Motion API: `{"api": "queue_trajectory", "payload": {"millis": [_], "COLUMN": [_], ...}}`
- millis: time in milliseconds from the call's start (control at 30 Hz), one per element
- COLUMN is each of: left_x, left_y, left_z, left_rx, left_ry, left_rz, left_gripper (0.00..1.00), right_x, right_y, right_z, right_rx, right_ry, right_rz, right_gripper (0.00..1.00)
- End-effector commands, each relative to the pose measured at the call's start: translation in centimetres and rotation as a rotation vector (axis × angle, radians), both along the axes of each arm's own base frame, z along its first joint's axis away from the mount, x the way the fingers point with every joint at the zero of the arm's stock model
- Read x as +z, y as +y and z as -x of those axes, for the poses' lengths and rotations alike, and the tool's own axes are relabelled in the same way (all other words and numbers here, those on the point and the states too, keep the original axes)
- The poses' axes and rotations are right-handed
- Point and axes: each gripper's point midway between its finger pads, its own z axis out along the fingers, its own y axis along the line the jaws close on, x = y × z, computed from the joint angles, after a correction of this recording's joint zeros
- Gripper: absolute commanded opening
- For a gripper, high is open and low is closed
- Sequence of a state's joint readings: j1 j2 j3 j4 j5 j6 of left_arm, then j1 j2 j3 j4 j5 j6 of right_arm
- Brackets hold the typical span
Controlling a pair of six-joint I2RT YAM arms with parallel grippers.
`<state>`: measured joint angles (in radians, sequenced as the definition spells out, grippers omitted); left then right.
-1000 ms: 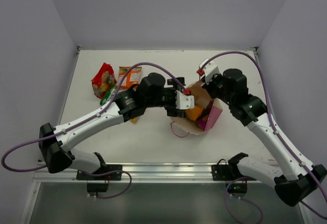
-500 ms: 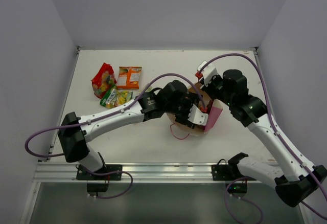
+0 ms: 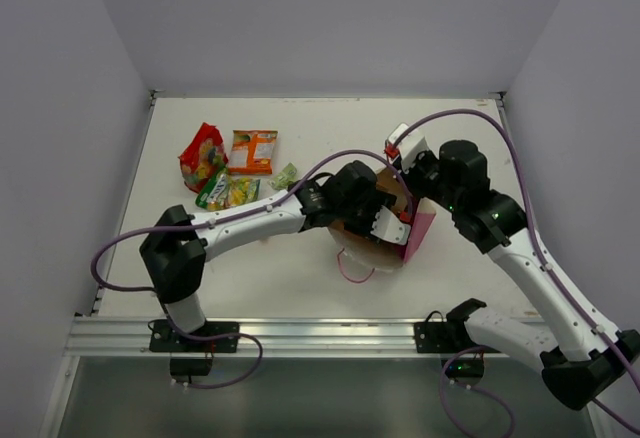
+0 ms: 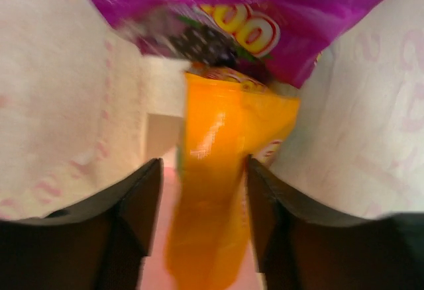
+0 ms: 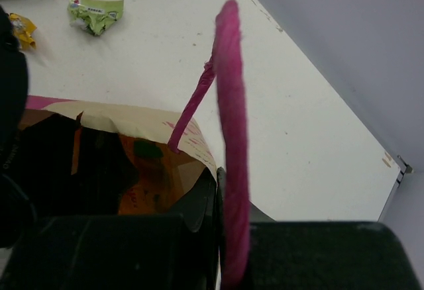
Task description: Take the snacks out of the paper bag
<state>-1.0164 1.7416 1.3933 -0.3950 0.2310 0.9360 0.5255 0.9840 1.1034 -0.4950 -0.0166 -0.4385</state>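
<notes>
The paper bag [image 3: 419, 231] stands at centre right, its top open. My left gripper [image 3: 386, 224] reaches down inside it. In the left wrist view the left gripper [image 4: 204, 165] is open with an orange packet [image 4: 222, 171] between its fingers, not pinched. A purple-magenta packet [image 4: 252, 12] lies beyond it against the cream bag wall [image 4: 59, 104]. My right gripper [image 3: 413, 196] is shut on the bag's rim [image 5: 132, 114]; the right gripper [image 5: 217, 172] has the pink cord handle [image 5: 228, 138] looping over it. An orange packet [image 5: 142, 187] shows inside.
On the table at the left lie a red packet [image 3: 203, 153], an orange packet [image 3: 253, 151], a green-yellow packet [image 3: 228, 191] and a tiny pale green packet [image 3: 286, 175], which also shows in the right wrist view [image 5: 96, 12] beside a yellow wrapper [image 5: 20, 28]. Walls enclose the table.
My left arm was already over the bag and its gripper has gone down into the bag's mouth. The pale green packet now shows. The right gripper kept its hold.
</notes>
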Motion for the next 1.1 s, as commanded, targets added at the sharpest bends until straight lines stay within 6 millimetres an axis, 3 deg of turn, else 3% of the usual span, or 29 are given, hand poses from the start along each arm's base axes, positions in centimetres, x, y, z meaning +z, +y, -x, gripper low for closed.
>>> {"api": "queue_trajectory", "payload": {"millis": [0,167,200,233,300,433,467,567,733,867,933,1067], "left_x": [-0.4,-0.8,-0.9,-0.8,0.6,6.1,8.9,14.8,23.1,27.2,27.8,26.0], "left_y": [-0.8,-0.7,-0.5,-0.5,-0.4,-0.3,0.2,1.1,3.8,5.8,6.2,5.6], "left_z": [-1.3,-0.3,-0.1,0.0,0.2,0.6,1.1,2.2,4.2,5.2,5.5,4.9], "left_rx": [-0.012,-0.049,-0.049,-0.051,-0.048,-0.048,-0.046,-0.062,-0.057,-0.027,-0.030,-0.015], "left_ry": [-0.021,0.036,0.044,0.048,0.045,-0.009,-0.035,-0.104,-0.191,-0.238,-0.250,-0.223], "left_rz": [0.002,0.005,0.000,0.000,0.030,0.162,0.225,0.374,0.586,0.736,0.761,0.717], "left_gripper": [0.55,0.31,0.22,0.00,0.00,0.00,0.00,0.00,0.00,0.00,0.00,0.00], "right_x": [6.2,6.0,6.0,5.9,5.7,4.4,4.1,3.1,2.0,1.5,1.5,1.9], "right_y": [0.4,0.3,0.2,0.2,-0.1,-0.6,-0.8,-1.3,-1.4,-1.2,-1.1,-0.5], "right_z": [-0.3,-0.4,-0.5,-0.5,-0.8,-1.4,-1.6,-2.2,-2.7,-2.8,-2.9,-2.7], "right_rx": [0.004,-0.001,-0.007,-0.010,-0.030,-0.079,-0.092,-0.131,-0.145,-0.145,-0.142,-0.117], "right_ry": [-0.199,-0.197,-0.199,-0.199,-0.198,-0.189,-0.188,-0.183,-0.168,-0.155,-0.152,-0.142], "right_rz": [-0.115,-0.116,-0.115,-0.115,-0.107,-0.092,-0.089,-0.063,-0.049,-0.051,-0.051,-0.072], "right_gripper": [0.00,0.00,0.00,0.00,0.00,0.00,0.00,0.00,0.00,0.00,0.00,0.00]}}
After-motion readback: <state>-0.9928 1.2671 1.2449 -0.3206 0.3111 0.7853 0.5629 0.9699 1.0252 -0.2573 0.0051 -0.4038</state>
